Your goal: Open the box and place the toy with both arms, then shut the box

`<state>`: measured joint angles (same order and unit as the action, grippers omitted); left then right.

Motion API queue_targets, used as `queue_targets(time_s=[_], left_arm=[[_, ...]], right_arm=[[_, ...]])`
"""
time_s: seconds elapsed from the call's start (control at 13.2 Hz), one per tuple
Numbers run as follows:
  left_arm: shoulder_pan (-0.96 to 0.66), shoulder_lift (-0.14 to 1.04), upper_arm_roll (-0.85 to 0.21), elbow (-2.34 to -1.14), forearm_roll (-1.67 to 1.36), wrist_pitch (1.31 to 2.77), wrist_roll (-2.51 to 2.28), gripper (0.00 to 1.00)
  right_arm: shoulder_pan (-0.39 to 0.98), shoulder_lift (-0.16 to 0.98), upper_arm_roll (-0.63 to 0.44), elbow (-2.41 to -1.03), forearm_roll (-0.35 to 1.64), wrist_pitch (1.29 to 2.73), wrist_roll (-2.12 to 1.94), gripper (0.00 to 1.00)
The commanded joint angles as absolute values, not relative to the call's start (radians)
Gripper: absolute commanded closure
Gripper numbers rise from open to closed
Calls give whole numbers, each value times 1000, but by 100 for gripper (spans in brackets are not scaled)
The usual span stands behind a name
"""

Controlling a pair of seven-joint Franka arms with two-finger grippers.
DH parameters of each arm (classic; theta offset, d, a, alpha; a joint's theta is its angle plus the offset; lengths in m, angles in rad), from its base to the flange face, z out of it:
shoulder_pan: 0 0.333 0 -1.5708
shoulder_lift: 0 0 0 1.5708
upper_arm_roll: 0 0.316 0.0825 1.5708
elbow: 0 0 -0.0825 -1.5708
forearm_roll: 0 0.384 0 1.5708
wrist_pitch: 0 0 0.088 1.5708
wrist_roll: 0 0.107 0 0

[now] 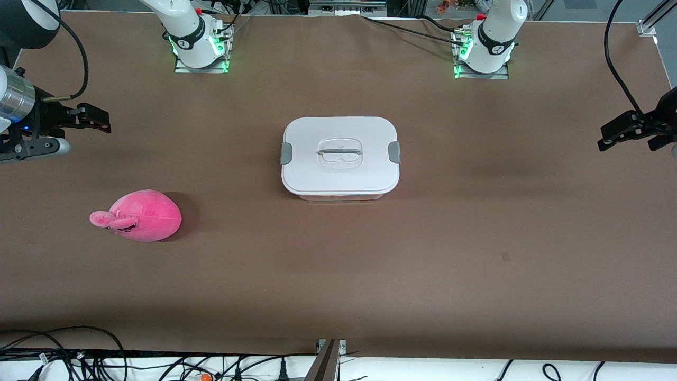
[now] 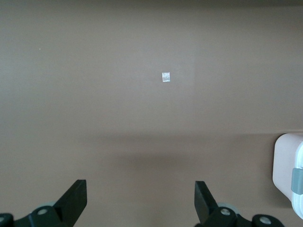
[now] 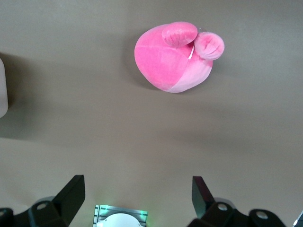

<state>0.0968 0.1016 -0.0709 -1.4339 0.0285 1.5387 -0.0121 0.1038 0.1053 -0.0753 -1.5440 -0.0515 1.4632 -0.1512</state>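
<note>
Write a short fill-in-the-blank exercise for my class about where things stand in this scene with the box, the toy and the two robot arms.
1. The lid of the box is ____, with both grey clips at its ends.
2. The pink toy lies on the table, toward the ____ arm's end.
3. The fingers of the left gripper and of the right gripper are ____.
4. Compared with the box, the toy lies ____ to the front camera.

Missing words: on; right; open; nearer

Both arms wait, raised at their own ends of the table. Left gripper [image 1: 632, 132] hangs with fingers spread wide, right gripper [image 1: 92, 119] likewise wide apart, both empty.
</note>
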Motion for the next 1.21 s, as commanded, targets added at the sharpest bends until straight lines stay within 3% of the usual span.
queue_targets(time_s=[0.0,1.13], left_arm=[[97,86,-74,-1437,40,1534,-9,0],[65,110,-80,-1411,44,1539,-9,0]], right_arm=[[84,75,-71,-1564,-54,1447,-140,0],[71,113,-74,-1540,-48,1457,-137,0]])
